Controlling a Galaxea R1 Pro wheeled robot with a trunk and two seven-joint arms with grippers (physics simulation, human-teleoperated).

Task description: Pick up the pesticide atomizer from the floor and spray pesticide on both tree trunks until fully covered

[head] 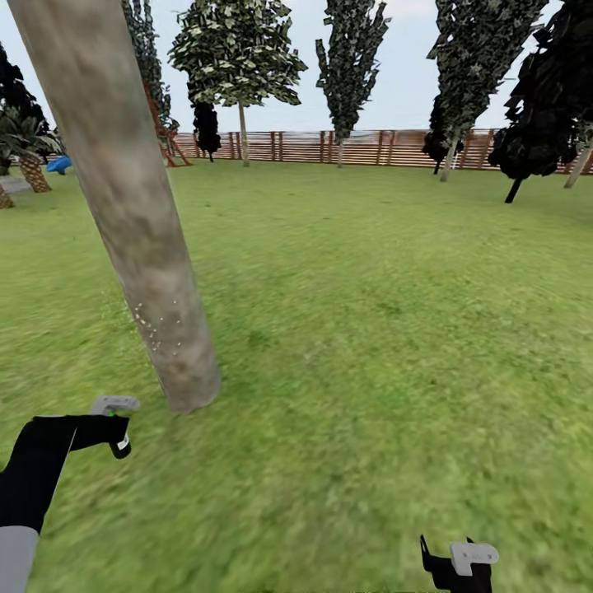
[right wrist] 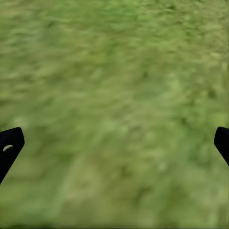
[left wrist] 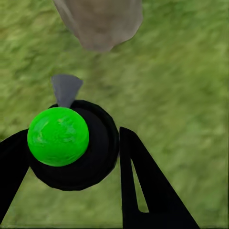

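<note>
Grey-tan tree trunk [head: 123,214] leans at ten o'clock, and the left gripper [left wrist: 71,157], clamped on the pesticide atomizer [left wrist: 71,143], should aim its nozzle higher at bare bark, while the right gripper [right wrist: 114,143] hangs apart over lawn [head: 371,329].

A fenced garden: green lawn [head: 371,329], trees [head: 239,49] and a wooden slat fence [head: 362,148].

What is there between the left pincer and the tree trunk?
Only bare grass; the left pincer holds the atomizer short of the tree trunk, per left wrist view.
</note>
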